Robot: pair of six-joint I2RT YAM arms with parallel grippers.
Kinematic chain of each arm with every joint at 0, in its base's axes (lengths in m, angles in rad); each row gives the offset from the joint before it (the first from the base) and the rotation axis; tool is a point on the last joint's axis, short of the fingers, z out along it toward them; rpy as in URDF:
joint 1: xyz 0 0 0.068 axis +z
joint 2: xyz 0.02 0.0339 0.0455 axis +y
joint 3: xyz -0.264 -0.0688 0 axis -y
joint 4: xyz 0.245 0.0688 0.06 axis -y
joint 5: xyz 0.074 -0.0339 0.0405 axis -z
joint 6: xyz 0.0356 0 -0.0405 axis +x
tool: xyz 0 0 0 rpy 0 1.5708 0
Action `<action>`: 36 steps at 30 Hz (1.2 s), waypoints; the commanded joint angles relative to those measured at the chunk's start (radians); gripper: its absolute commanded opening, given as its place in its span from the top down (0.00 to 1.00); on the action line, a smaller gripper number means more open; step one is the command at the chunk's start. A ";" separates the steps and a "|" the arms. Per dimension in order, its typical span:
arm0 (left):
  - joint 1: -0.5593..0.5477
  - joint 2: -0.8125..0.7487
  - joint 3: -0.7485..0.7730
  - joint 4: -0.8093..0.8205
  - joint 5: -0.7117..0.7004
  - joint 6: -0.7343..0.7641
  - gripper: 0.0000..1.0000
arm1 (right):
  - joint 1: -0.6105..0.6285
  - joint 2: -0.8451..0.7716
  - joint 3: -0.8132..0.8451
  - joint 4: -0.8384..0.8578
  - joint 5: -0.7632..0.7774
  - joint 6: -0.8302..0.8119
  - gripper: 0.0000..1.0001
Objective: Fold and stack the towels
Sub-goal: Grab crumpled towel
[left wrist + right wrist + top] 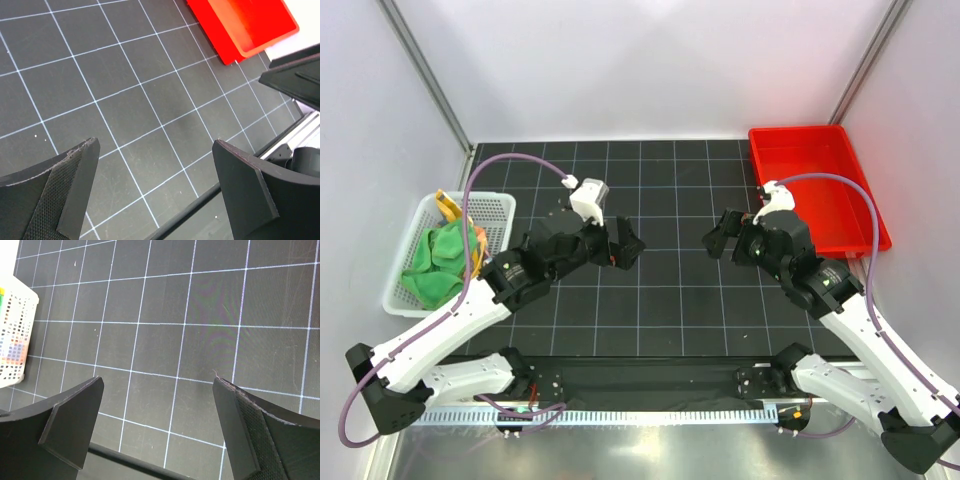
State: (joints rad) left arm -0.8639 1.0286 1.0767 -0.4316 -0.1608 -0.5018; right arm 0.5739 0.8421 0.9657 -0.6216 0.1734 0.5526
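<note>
White walls close off three sides; between them we note the black tabletop [660, 310], ruled with a pale grid.

Red tray [820, 195]: far right corner, shallow. It also shows in the left wrist view, upper right.

White basket [498, 208]: perforated, at the left edge of the tabletop, just beside the left arm's forearm. The towels are in it. The green towel [435, 265] lies bunched in the near half. The yellow-orange towel [447, 205] peeks out at the far end, with a strip along the green one's right side. We cannot make out a third cloth from above. In the right wrist view, coloured specks show through the basket's holes, too small to identify.

Left pincer [628, 248]: over mid-tabletop, well apart from the basket, to its right. Jaws spread wide, nothing between them but bare grid.

Right pincer [720, 232]: facing the left one across a gap, further still from the towels. Likewise released, gripping nothing.
</note>
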 commanded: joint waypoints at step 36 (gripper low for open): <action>1.303 0.505 0.152 -0.363 -0.375 -0.534 0.14 | 0.001 -0.014 0.021 0.099 -0.235 0.024 0.00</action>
State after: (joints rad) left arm 0.4324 1.5829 1.2526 -0.9512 -0.4984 -1.0721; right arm 0.5739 0.8223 0.9565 -0.5697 -0.0349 0.5747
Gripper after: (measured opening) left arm 0.853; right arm 0.996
